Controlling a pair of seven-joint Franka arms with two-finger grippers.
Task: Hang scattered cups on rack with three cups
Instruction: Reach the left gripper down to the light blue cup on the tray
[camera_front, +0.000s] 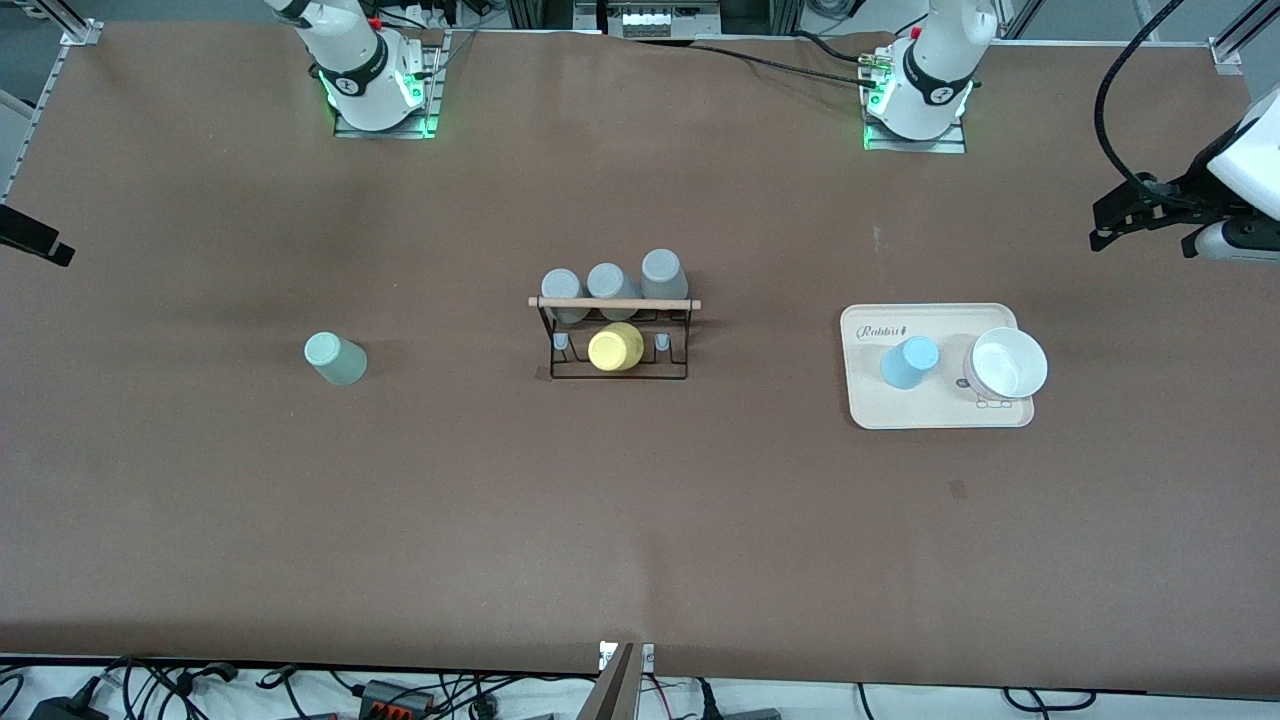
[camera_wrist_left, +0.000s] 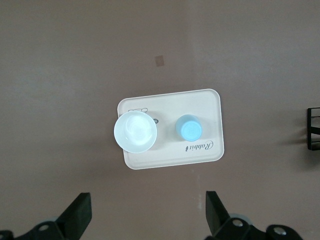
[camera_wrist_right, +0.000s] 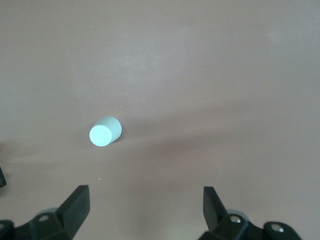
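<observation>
- The left gripper (camera_wrist_left: 147, 220) hangs high over the bench (camera_front: 640, 520) toward the left arm's end, jaws spread wide and holding nothing; its wrist view looks straight down on the tray (camera_wrist_left: 210, 102).
- The right gripper (camera_wrist_right: 145, 215) hangs high over the right arm's end, jaws likewise wide and empty, with the mint cup (camera_wrist_right: 105, 132) below it.
- Neither cup is grasped yet, so the step in hand looks like the first reach.
- The rack (camera_front: 618, 335) stands mid-bench and serves as the landmark. Three grey cups (camera_front: 610, 283) sit on its side farther from the front camera, and a yellow cup (camera_front: 615, 347) takes the middle peg on the nearer side.
- The mint cup (camera_front: 335, 359) lies well apart from the rack toward the right arm's end, seemingly mouth-down.
- The blue cup (camera_front: 909, 361) sits on the tray (camera_front: 865, 400), well apart from the rack toward the left arm's end, just beside a white bowl (camera_front: 1008, 364).
- To do it well, I would lower over one cup, centre the jaws on its wall and close gently, since a smooth tumbler can slip.
- For the blue cup, keep the fingers off the bowl.
- Free pegs seem to flank the yellow cup; aim there.
</observation>
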